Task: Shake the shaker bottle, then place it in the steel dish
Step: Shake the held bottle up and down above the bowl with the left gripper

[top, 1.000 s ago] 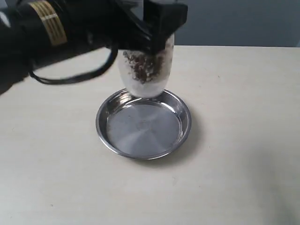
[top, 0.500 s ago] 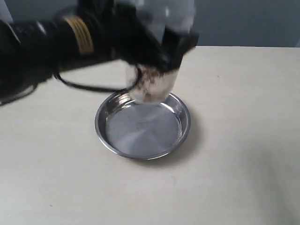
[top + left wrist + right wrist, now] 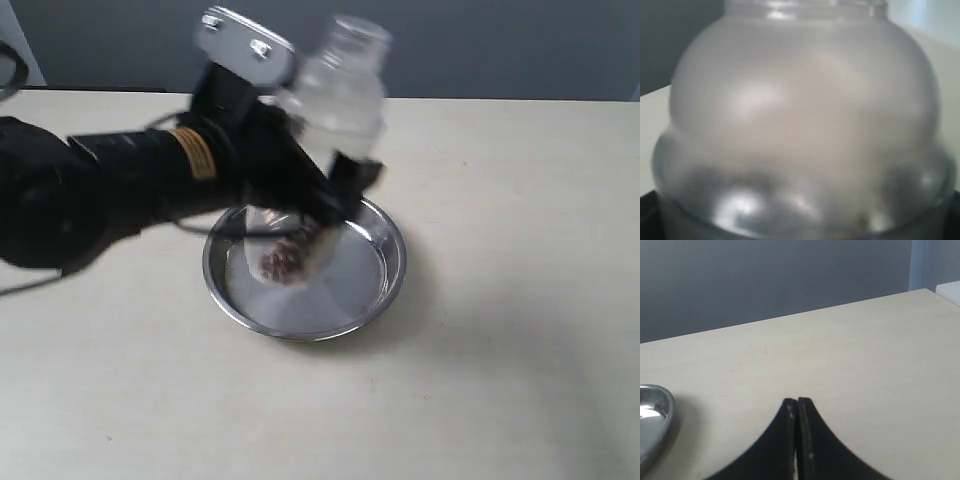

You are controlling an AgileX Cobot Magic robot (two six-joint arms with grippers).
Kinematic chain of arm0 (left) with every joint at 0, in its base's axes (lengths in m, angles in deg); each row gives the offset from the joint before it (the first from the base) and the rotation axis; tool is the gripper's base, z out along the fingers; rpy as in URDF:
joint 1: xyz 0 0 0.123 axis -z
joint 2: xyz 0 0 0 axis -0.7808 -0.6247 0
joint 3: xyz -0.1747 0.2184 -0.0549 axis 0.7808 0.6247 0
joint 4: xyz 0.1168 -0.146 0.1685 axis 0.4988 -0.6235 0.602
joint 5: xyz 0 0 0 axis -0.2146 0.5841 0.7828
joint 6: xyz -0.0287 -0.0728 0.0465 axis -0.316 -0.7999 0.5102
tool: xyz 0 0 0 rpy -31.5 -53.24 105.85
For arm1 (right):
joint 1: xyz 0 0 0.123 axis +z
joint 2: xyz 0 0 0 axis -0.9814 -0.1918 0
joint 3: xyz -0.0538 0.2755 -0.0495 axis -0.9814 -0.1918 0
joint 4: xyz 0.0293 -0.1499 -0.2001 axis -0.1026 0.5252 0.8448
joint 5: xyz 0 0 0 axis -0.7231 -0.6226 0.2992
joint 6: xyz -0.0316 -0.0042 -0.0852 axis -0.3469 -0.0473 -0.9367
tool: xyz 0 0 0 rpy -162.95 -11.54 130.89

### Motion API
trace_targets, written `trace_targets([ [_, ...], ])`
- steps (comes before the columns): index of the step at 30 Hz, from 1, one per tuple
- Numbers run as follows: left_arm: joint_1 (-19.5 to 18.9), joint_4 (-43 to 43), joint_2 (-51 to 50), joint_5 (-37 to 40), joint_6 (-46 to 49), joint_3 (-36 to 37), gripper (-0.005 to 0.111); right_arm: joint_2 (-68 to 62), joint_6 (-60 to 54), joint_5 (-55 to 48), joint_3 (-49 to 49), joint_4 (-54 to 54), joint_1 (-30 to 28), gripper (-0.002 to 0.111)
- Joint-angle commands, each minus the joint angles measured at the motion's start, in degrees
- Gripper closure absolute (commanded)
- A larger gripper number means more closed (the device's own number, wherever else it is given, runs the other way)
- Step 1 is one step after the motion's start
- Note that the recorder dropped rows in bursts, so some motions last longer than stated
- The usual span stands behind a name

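Two things matter for the shaking judged to be in hand: a firm clamp and a short, controlled swing. The shaker bottle (image 3: pixel 340 110) is held off the desk (image 3: pixel 500 300) by the left arm (image 3: pixel 120 190), whose jaws are clamped across the bottle's clear wall about midway up, below the frosted shoulder. The bottle is tilted, with its cap (image 3: pixel 360 35) raised up and away from the arm and its base dropped low over the steel dish (image 3: pixel 395 262). Because of blur, it cannot be told whether the base touches the dish floor. Brown granules (image 3: pixel 285 260) are gathered at the low end, so the load sits below the grip. The squeeze should therefore be held steady, so that the smooth plastic is not allowed to slide down through the jaws. The swing is best kept clear of the dish rim, since a knock could shove the light dish across the desk. Before release, the bottle should be brought upright and lowered onto the middle of the flat base. In the left wrist view only the frosted dome (image 3: pixel 805 125) is seen, filling the frame just beyond the jaws. The right jaws are pressed together with nothing held, parked over the desk well apart from the bottle, with the dish rim (image 3: pixel 655 415) at the edge of their view.
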Motion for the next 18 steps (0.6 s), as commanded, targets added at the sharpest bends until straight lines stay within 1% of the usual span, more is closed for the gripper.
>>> trace_targets([
  [1,-0.9,2.5,-1.4,-4.1,-8.5,-2.4,0.106,0.3,-0.1,0.4,0.0,0.0,-0.3,0.109],
  [2,2.9,15.4,-0.5,-0.1,-8.6,-3.1,0.106,0.3,-0.1,0.4,0.0,0.0,-0.3,0.109],
  [3,4.5,20.5,-0.2,1.6,-8.5,-3.5,0.106,0.3,-0.1,0.4,0.0,0.0,-0.3,0.109],
  [4,2.5,16.7,-0.6,0.6,-7.9,-3.5,0.106,0.3,-0.1,0.4,0.0,0.0,-0.3,0.109],
  [5,-0.8,9.2,-1.3,-0.6,-7.5,-3.5,0.106,0.3,-0.1,0.4,0.0,0.0,-0.3,0.109],
  [6,-4.9,-3.2,-2.4,-1.7,-7.8,-3.5,0.106,0.3,-0.1,0.4,0.0,0.0,-0.3,0.109],
  [7,-7.0,-13.8,-3.2,-2.6,-9.2,-3.5,0.106,0.3,-0.1,0.4,0.0,0.0,-0.3,0.109],
  [8,-6.0,-13.7,-3.0,-1.6,-8.8,-3.6,0.106,0.3,-0.1,0.4,0.0,0.0,-0.3,0.109],
  [9,-2.6,-4.1,-2.1,1.6,-7.3,-3.9,0.106,0.3,-0.1,0.4,0.0,0.0,-0.3,0.109],
  [10,1.4,8.3,-0.7,5.4,-6.3,-4.2,0.106,0.3,-0.1,0.4,0.0,0.0,-0.3,0.109],
  [11,3.7,17.2,0.2,6.8,-6.4,-4.1,0.106,0.3,-0.1,0.4,0.0,0.0,-0.3,0.109],
  [12,2.6,18.4,0.3,5.9,-6.8,-3.5,0.106,0.3,-0.1,0.4,0.0,0.0,-0.3,0.109],
  [13,-1.2,12.5,-0.3,3.4,-7.7,-3.0,0.106,0.3,-0.1,0.4,0.0,0.0,-0.3,0.109],
  [14,-4.8,4.3,-1.1,1.4,-8.3,-2.7,0.106,0.3,-0.1,0.4,0.0,0.0,-0.3,0.109],
  [15,-8.1,-6.9,-2.3,-0.2,-9.8,-2.3,0.106,0.3,-0.1,0.4,0.0,0.0,-0.3,0.109],
  [16,-7.4,-9.5,-2.5,0.8,-10.6,-2.3,0.106,0.3,-0.1,0.4,0.0,0.3,-0.3,0.109],
  [17,-4.9,-3.2,-2.3,2.8,-8.6,-2.4,0.106,0.3,-0.1,0.4,0.0,0.3,-0.3,0.109],
  [18,-0.6,8.3,-1.4,5.9,-7.2,-2.4,0.106,0.3,-0.1,0.4,0.0,0.3,-0.3,0.109],
])
